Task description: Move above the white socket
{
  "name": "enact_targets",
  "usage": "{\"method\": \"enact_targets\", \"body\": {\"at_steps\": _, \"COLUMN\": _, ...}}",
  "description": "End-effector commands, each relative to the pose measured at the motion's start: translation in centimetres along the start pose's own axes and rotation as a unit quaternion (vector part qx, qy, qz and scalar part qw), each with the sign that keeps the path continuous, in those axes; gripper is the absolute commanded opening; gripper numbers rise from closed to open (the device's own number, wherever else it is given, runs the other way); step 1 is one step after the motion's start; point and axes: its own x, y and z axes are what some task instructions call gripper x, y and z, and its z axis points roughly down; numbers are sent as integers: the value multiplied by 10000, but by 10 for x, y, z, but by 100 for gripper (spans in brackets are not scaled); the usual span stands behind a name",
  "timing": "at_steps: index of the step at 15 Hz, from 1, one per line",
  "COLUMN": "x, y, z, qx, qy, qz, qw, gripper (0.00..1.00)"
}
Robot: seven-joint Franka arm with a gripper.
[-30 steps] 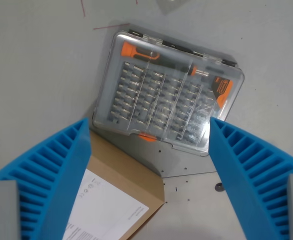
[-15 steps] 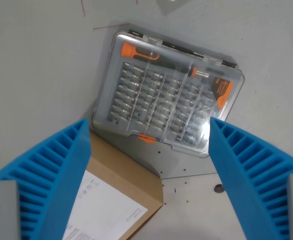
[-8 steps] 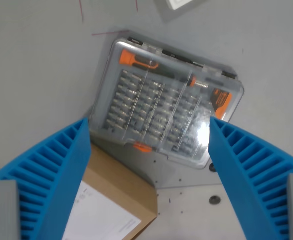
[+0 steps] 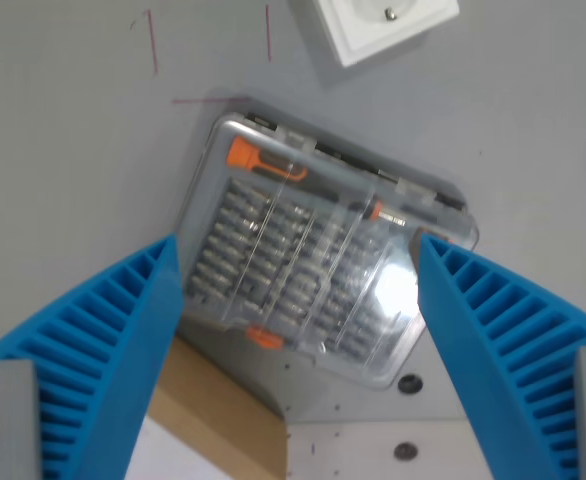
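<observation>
Fingers: two blue ribbed fingers rise from the bottom corners at about 7 and 5 o'clock; they are spread wide, with nothing between them but open view down onto the table.
Gripper: its midpoint falls over the clear case, not over the socket.
White socket: the white socket lies at about 12 o'clock, at the top edge, partly cut off by the frame; it sits turned at an angle, and a round recess with a dark centre spot shows in it.
Bit case: a clear plastic screwdriver bit case lies flat in the middle, rotated so its long side runs from 10 to 4 o'clock; an orange-handled driver lies along its upper edge, with rows of bits below. Glare whitens its right part.
Gap: socket and case are apart, with bare table between.
Cardboard: a brown cardboard piece shows at 6 o'clock, its edge seemingly tucked under the case, though blur makes this uncertain.
Table: grey table bearing thin red pen lines at 11 o'clock.
</observation>
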Motion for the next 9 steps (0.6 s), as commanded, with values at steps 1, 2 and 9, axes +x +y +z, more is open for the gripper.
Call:
{"method": "enact_targets", "body": {"at_steps": 1, "x": 18, "y": 7, "z": 6, "qx": -61, "qy": -209, "qz": -724, "qw": 9971, "gripper": 100}}
{"method": "enact_targets", "body": {"at_steps": 2, "x": 21, "y": 8, "z": 9, "qx": -51, "qy": -215, "qz": -802, "qw": 9965, "gripper": 100}}
{"method": "enact_targets", "body": {"at_steps": 9, "x": 38, "y": 16, "z": 35, "qx": -35, "qy": -95, "qz": -1269, "qw": 9919, "gripper": 100}}
